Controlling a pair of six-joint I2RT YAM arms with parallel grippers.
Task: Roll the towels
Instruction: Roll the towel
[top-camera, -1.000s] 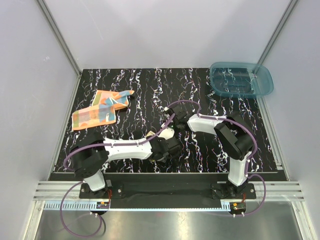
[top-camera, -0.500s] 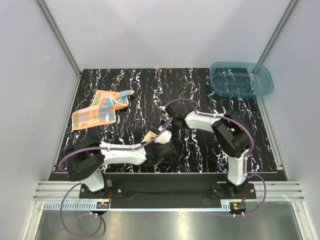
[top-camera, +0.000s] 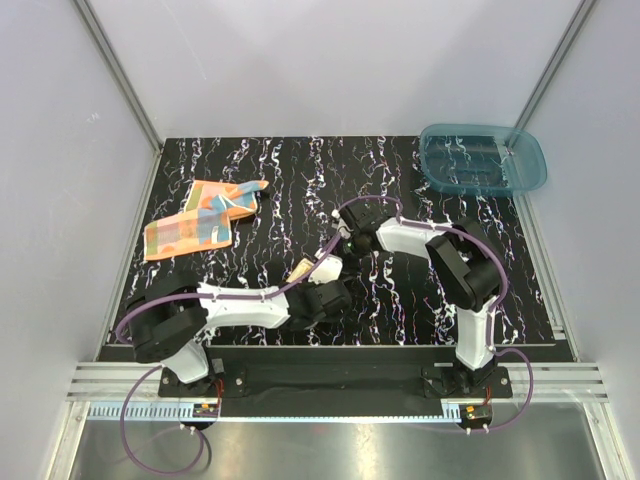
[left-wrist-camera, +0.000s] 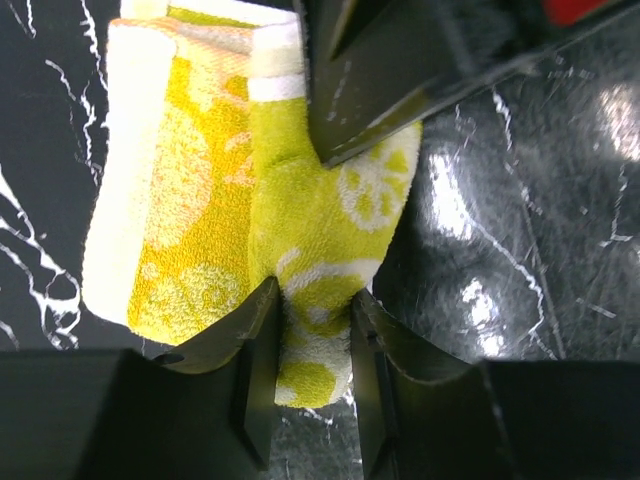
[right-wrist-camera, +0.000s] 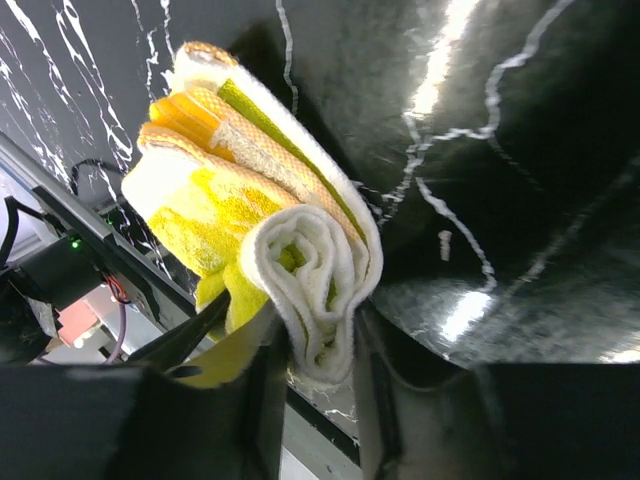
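Plainly, the left gripper (left-wrist-camera: 312, 310) is seen with its black jaws drawn narrow and clamped on a pinched ridge of the yellow towel (left-wrist-camera: 200, 200), the cloth being squeezed between both fingers (left-wrist-camera: 255, 370). Beyond those fingertips the towel is spread as folded terry, bright yellow with pale lemon-slice prints and a cream border along its left edge. At the far end of the cloth the dark body of the right gripper is met. From the right wrist view, the right gripper (right-wrist-camera: 320, 350) is found closed to a small gap on the rolled end of the same towel, a thick white-and-yellow spiral being touched by both fingers (right-wrist-camera: 375, 400); layered edges in cream, orange and green are stacked just beyond the fingertips. The towel is thus held between the two grippers, just above the glossy black, white-veined table (top-camera: 300, 170). Well away to the left of both grippers, the orange towel (top-camera: 195, 225) is laid flat and crumpled, patched with light blue and white. A translucent teal bin (top-camera: 530, 165) is set far beyond the right gripper.
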